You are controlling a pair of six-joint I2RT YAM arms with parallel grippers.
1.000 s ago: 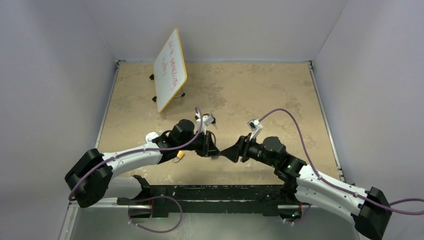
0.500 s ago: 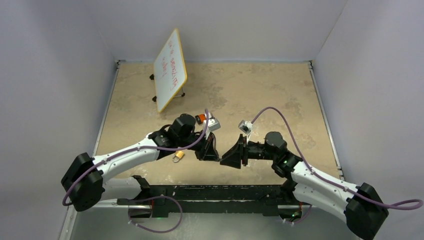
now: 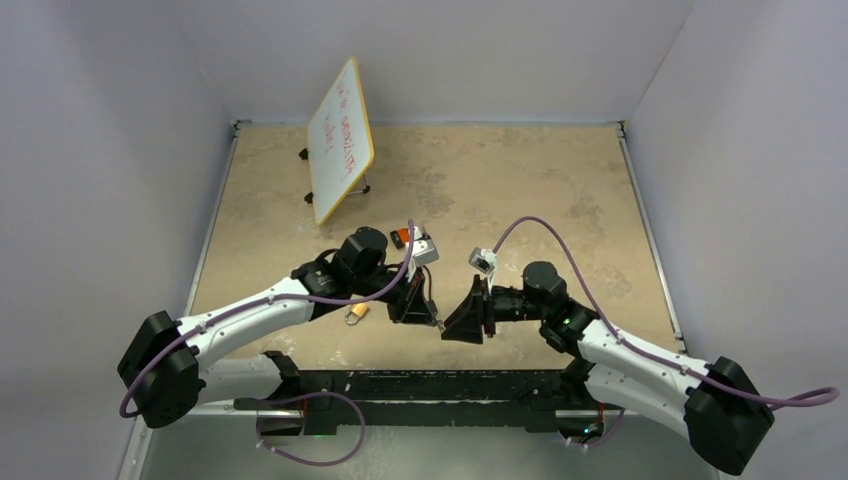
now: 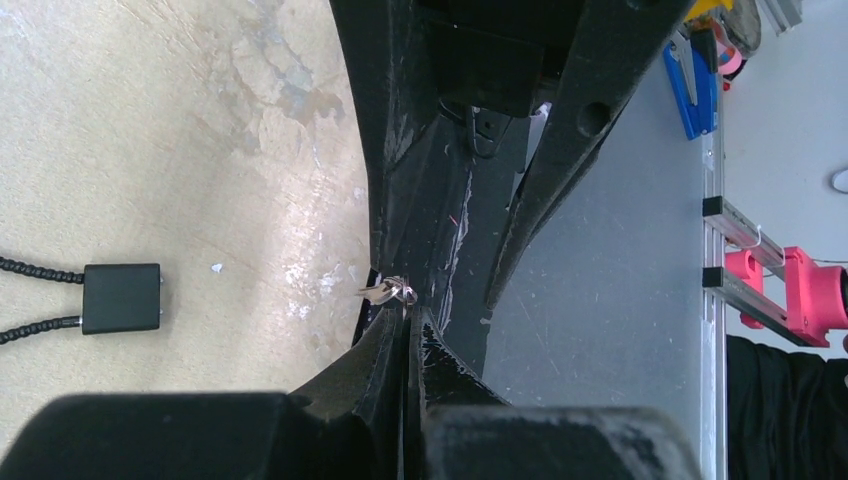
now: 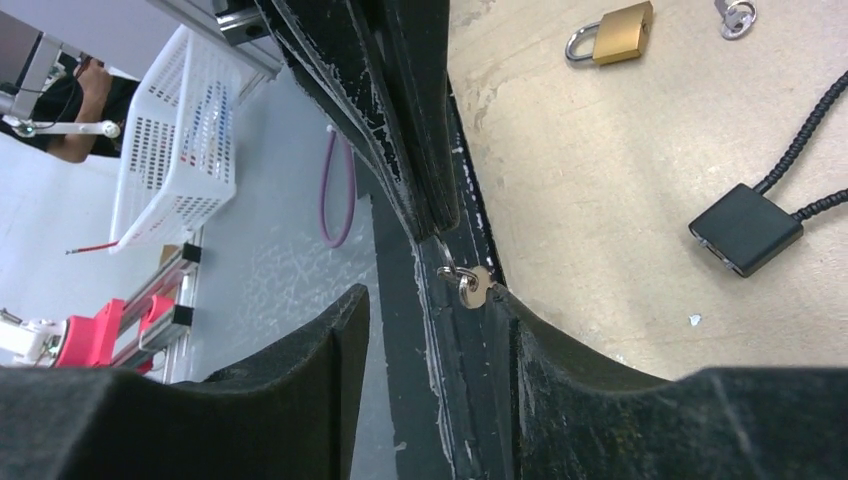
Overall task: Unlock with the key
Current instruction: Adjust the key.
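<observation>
My left gripper is shut on a small silver key with a ring, which sticks out of its tips. My right gripper faces it tip to tip and is open. The key lies against the tip of its right finger, with the left arm's shut fingers above it. The brass padlock lies closed on the table left of the grippers, apart from both, and also shows in the right wrist view.
A tilted whiteboard stands at the back left. A black square box on beaded cords lies on the table near the grippers and shows in the left wrist view. The black front rail runs just below the grippers. A second key ring lies beyond the padlock.
Both grippers moved toward the near edge. The left wrist has turned a little, and the right gripper's open fingers now reach the key.
</observation>
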